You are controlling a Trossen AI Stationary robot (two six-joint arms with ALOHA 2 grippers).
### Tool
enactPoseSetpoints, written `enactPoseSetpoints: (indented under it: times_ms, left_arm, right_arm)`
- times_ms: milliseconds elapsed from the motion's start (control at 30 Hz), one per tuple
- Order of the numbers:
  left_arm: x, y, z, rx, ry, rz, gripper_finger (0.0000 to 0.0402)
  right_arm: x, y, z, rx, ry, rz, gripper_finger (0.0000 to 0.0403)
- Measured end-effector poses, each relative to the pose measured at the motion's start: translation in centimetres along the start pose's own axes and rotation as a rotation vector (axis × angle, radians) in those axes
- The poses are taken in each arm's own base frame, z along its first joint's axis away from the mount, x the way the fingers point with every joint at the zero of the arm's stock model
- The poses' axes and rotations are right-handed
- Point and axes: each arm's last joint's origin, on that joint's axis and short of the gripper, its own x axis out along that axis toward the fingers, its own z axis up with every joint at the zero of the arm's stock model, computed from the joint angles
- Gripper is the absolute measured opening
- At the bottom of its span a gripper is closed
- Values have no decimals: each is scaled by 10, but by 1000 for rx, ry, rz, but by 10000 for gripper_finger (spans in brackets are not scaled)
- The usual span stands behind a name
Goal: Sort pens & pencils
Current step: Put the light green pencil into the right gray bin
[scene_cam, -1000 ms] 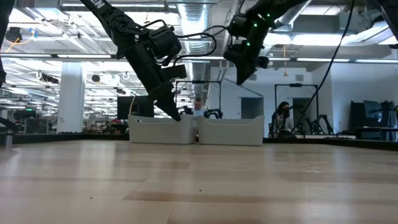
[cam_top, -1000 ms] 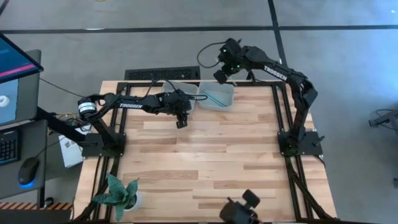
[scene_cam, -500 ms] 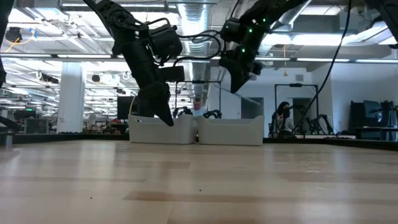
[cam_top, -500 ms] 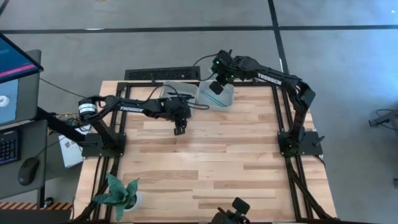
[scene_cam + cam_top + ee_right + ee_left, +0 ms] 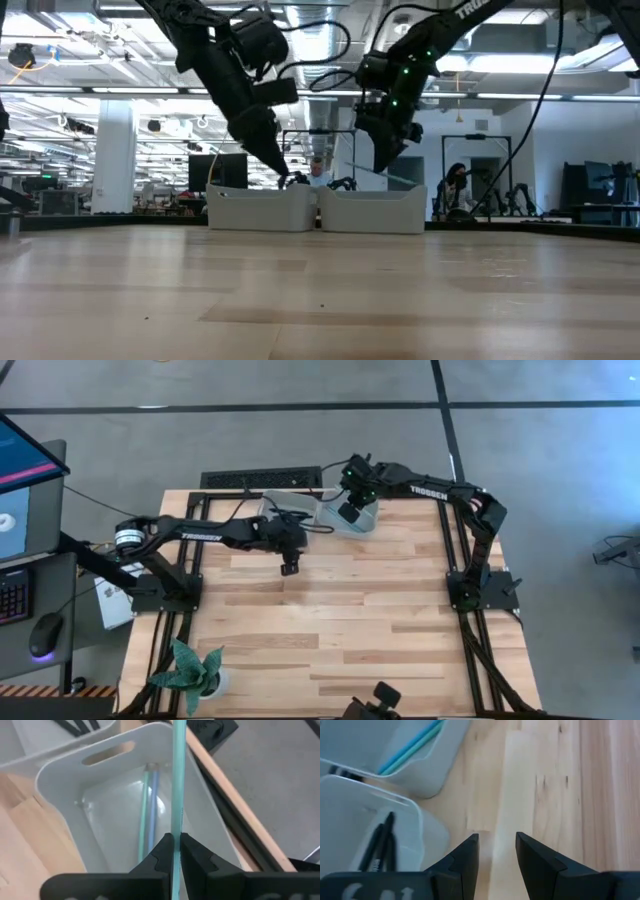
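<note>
Two white bins stand side by side at the table's far edge: the left bin point(image 5: 283, 508) and the right bin point(image 5: 362, 520). Black sticks point(image 5: 380, 847) lie in the left bin. One pale teal stick point(image 5: 148, 805) and one blue stick lie on the right bin's floor. My right gripper point(image 5: 175, 845) hangs over the right bin, shut on a second teal stick point(image 5: 178, 775). My left gripper point(image 5: 497, 845) is open over bare wood point(image 5: 290, 568), just on the near side of the left bin, and holds nothing. My right gripper pinches the teal stick point(image 5: 176, 827) between its two fingers, coming from above and lying across it. The stick reaches out past the fingers on both sides. It is lifted clear above the right bin point(image 5: 372, 210) and lies almost level, slightly tilted point(image 5: 397, 178).
A potted plant point(image 5: 190, 670) stands at the near left corner and a dark camera mount point(image 5: 375, 700) at the near edge. Black frame rails run along both sides of the table. Wide bare wood lies on the near side of the bins. A person point(image 5: 455, 190) stands far behind.
My right gripper has come from beyond the table's far edge toward the near edge and down, and now hangs over the right bin. My left gripper has drawn back a little from the left bin toward the near edge.
</note>
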Motion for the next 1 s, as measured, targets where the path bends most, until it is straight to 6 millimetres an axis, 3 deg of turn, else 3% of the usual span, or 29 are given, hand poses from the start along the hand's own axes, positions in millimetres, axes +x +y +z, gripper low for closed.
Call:
enactPoseSetpoints:
  times_ms: [400, 1000]
  left_arm:
    - [-11, 3, 3, -6, -29, 34, 122]
    - [-11, 3, 3, -6, -27, 34, 122]
  right_arm:
    - [16, -3, -17, 9, 52, -2, 46]
    - [16, -2, -16, 7, 50, -1, 58]
